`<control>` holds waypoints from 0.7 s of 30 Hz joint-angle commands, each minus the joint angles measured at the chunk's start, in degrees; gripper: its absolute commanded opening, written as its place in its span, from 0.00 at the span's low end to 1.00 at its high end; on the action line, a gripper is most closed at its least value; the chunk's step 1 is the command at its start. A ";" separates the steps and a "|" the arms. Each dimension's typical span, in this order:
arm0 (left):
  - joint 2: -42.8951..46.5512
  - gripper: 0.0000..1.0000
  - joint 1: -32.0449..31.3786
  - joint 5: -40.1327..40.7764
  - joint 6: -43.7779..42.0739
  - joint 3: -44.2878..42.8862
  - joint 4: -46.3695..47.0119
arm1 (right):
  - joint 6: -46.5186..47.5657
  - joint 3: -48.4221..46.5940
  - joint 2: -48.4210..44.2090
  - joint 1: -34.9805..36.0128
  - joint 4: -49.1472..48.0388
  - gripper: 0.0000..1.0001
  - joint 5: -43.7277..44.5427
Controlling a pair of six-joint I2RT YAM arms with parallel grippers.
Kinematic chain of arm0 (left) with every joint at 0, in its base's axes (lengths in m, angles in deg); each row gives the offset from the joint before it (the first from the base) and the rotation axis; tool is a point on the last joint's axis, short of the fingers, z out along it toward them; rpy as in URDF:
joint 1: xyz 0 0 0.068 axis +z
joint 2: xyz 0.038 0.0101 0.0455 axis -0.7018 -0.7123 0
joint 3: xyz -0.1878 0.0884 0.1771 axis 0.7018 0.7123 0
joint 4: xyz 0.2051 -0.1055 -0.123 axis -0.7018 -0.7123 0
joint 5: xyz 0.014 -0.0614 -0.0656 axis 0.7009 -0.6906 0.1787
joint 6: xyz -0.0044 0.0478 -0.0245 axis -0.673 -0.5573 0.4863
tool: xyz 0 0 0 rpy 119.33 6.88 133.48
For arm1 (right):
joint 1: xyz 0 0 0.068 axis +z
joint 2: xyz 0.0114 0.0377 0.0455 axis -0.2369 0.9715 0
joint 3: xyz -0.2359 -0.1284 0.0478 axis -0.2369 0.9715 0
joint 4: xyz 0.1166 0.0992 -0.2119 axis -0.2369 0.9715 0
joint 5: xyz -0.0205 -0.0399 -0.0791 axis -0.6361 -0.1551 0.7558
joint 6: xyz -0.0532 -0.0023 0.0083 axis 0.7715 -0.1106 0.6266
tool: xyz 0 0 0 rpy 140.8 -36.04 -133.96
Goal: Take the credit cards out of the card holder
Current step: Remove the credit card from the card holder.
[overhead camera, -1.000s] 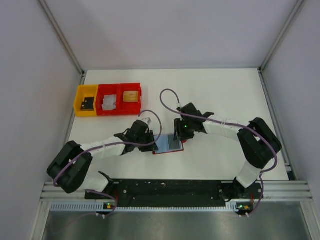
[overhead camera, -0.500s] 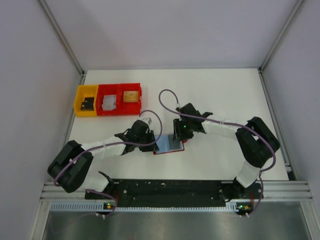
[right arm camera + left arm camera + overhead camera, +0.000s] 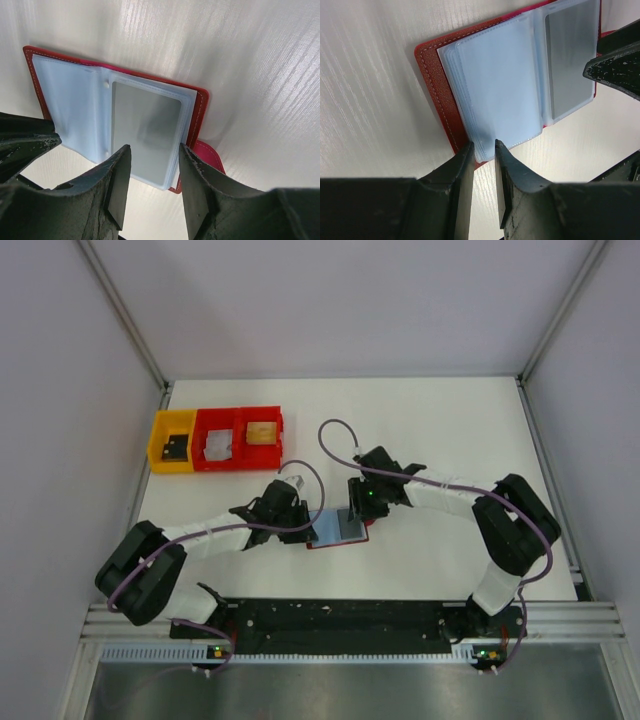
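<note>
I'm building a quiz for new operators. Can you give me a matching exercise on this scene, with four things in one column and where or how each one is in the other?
Things:
1. card holder
2. grey card
3. yellow bin
4. right gripper

Places or states:
A. next to the red bins
B. lying open on the table, pockets facing up
C. jaws open, at the holder's half with the grey card
D. inside a clear pocket

Pairs: 1-B, 2-D, 3-A, 4-C
</note>
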 commanded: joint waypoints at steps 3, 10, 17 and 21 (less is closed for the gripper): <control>-1.97 0.28 -0.67 -0.15 -1.29 -0.27 -1.42 | 0.87 -3.41 -0.09 0.66 0.01 0.43 -0.74; -2.23 0.28 -0.67 -0.41 -1.20 -0.27 -1.33 | 0.78 -3.77 0.53 1.10 -0.43 0.42 -1.54; -2.06 0.28 -0.85 -0.33 -1.20 -0.18 -1.33 | 0.60 -3.06 -1.23 1.01 -0.17 0.42 1.10; -2.32 0.28 -0.85 -0.42 -1.29 -0.27 -1.24 | 1.04 -3.68 -2.02 1.01 1.15 0.43 1.89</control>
